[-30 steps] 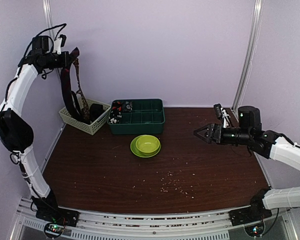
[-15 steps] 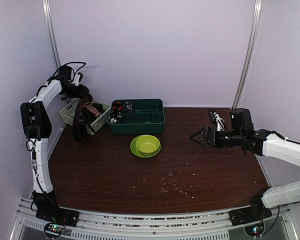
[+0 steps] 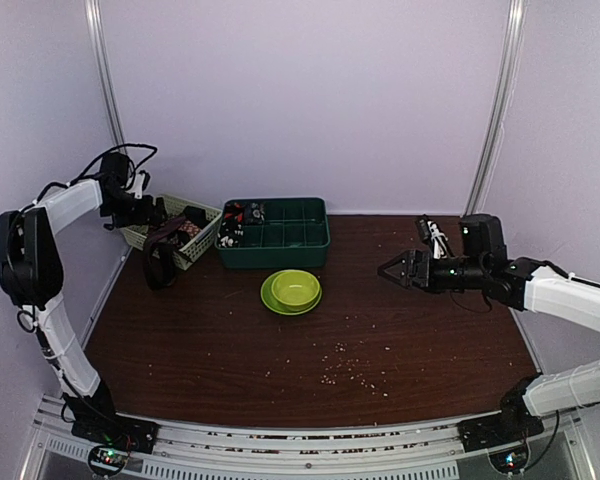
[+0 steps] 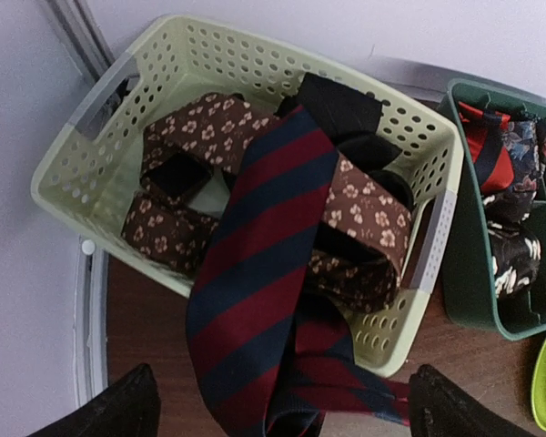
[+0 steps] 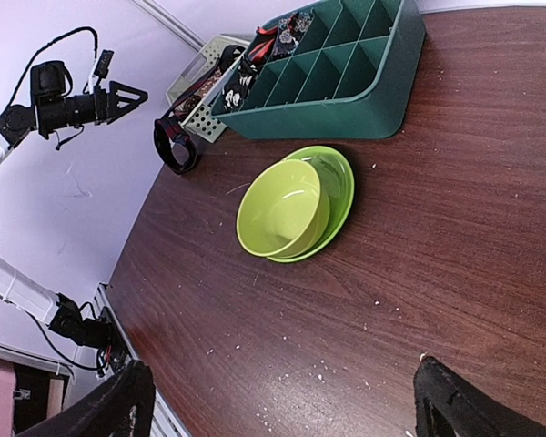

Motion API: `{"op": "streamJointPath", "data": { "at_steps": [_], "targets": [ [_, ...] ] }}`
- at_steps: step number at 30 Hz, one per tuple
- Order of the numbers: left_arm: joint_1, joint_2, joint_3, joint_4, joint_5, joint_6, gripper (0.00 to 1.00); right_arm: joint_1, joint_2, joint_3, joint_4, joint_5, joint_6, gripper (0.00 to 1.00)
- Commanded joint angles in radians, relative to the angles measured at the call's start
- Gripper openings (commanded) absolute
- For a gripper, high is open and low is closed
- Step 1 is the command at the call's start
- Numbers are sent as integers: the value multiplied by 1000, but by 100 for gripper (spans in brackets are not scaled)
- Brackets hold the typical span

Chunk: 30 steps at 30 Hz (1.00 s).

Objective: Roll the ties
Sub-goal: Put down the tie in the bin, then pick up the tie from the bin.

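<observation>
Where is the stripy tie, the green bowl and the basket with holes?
Stripy tie [image 4: 255, 264], left wrist view, the middle of its wide part.
Green bowl [image 5: 280, 217], right wrist view, the inside of the bowl.
Basket [image 4: 84, 168], left wrist view, its left wall with holes.
</observation>
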<state>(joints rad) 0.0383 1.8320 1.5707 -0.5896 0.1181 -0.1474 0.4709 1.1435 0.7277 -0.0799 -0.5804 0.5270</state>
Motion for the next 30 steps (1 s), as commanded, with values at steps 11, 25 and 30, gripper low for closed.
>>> {"op": "streamJointPath", "data": {
  "at_steps": [11,25,30],
  "targets": [
    [7,51,-165,119,-39,-87,83,-1,-33,-22,45,-26,18,100],
    [6,-190,-157,80,7,-70,0,0,-65,-13,13,-20,15,100],
    [-39,-329,-101,56,86,-20,0,0,-74,-15,22,-28,23,100]
  ]
}}
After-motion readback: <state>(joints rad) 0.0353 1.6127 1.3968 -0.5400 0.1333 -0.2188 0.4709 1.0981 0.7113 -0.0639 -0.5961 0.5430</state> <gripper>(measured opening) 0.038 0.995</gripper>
